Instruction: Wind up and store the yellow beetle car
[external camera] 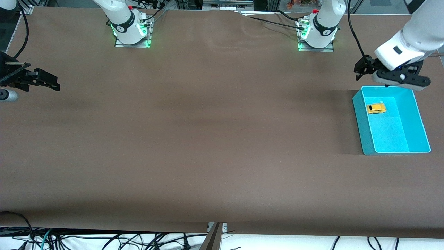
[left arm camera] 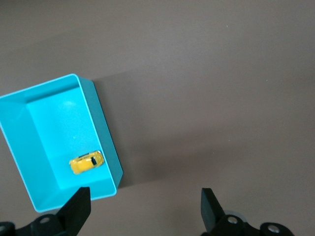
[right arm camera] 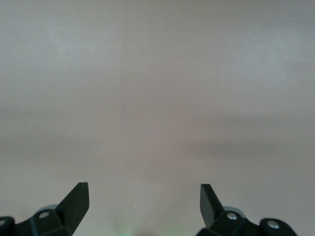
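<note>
— Where's the yellow beetle car (external camera: 376, 109)?

— On the floor of the turquoise bin (external camera: 416, 118), at the left arm's end of the table (external camera: 208, 139), in the part of the bin farther from the front camera.

— And the grippers?

— Left gripper (left arm camera: 145, 204) hangs spread wide and empty above the bin's top edge. Right gripper (right arm camera: 144, 201) waits, also open, at its own end.

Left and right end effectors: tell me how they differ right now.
The left end effector hangs by the turquoise bin that holds the yellow beetle car; the right end effector waits over bare table at the right arm's end. The left wrist view shows bin and car; the right wrist view shows only table. Both are open and empty.
</note>
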Tool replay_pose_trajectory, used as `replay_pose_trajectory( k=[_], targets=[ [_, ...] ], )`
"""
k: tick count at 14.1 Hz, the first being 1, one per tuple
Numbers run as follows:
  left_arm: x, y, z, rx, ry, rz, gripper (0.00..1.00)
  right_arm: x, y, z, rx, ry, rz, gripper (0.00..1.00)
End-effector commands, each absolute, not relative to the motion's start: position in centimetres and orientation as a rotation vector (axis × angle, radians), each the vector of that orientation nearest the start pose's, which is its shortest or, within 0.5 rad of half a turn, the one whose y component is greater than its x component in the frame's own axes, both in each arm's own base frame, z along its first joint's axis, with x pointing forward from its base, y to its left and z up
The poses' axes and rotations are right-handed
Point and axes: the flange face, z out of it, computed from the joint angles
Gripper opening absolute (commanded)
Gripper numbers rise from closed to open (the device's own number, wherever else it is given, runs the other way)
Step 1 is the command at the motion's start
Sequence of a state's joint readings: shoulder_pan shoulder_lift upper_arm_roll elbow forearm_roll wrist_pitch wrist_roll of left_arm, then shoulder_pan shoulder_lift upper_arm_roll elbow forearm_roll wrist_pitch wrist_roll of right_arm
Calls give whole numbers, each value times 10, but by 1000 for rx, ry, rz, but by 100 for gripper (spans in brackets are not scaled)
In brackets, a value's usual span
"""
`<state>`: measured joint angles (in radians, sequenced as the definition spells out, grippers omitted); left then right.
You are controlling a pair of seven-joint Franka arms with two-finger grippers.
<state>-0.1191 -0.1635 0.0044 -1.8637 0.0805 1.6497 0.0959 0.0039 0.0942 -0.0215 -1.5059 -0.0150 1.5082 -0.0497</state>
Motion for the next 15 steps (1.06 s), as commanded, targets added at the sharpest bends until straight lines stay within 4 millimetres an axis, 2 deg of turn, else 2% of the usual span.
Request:
replay_pose_trajectory(
  k=[1,4,15],
  targets=[
    [496,-49,595,-3145,135,102,100,576,-12,602,-3139,-41,140,100],
    [501,-41,616,-3157,33,33,100,577,-13,601,-3139,-39,140,100],
    [502,-29,613,-3157,-10,47,100,577,-12,600,-3141,-41,140,100]
  ],
)
